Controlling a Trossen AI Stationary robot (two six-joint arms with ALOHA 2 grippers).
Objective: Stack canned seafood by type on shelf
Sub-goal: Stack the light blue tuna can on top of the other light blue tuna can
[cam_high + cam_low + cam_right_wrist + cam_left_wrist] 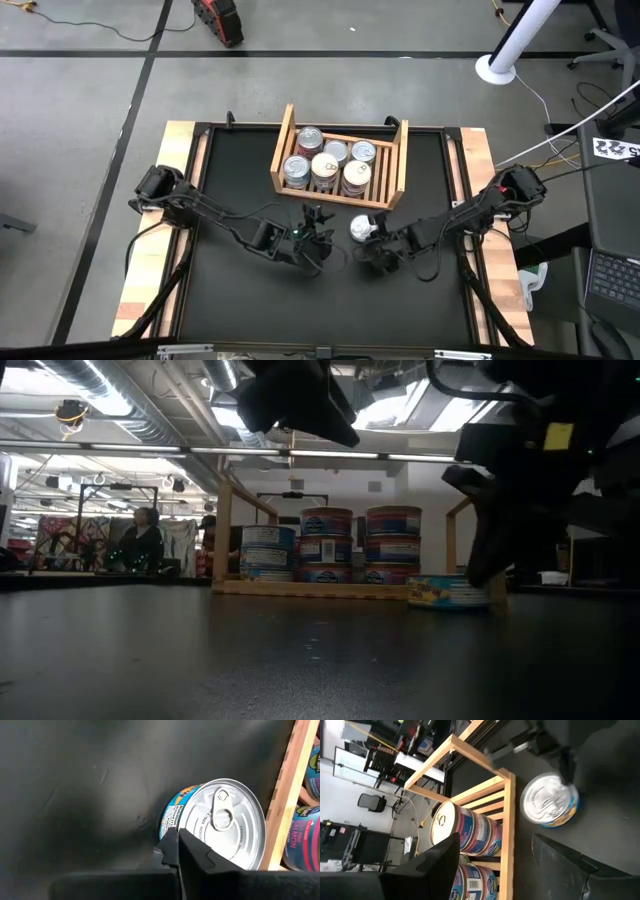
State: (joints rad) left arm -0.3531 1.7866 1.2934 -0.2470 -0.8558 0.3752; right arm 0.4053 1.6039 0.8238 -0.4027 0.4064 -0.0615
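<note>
Checking the loose tin (362,228) first: you have one can standing lid-up on the black bench (230,300), just below the shelf's lower rail in the high view, slightly right of centre. In the right wrist view its pull-tab lid (227,827) faces up and its side label shows blue and yellow; the wooden rail runs just beside it. Being round and flat, it has no long axis to favour, so approach direction is set by the rail, not the can.

The shelf (283,135) sits in the upper centre of the high view and carries six stacks of tins (330,165); the low view shows the front stacks three cans high.

Your right end effector (377,250) is the nearer one, lying just below and right of the loose tin, which lies up and left of it, toward the shelf. From the right wrist view a dark finger (192,852) overlaps the can's near edge, but whether the fingers are parted around the can or closed on it cannot be determined.

Your left end effector (318,235) sits to the left of the tin, apart from it, with its fingers spread and nothing between them.

Judgement: the tin has not yet been lifted; the label should be matched to a like stack before placement.
</note>
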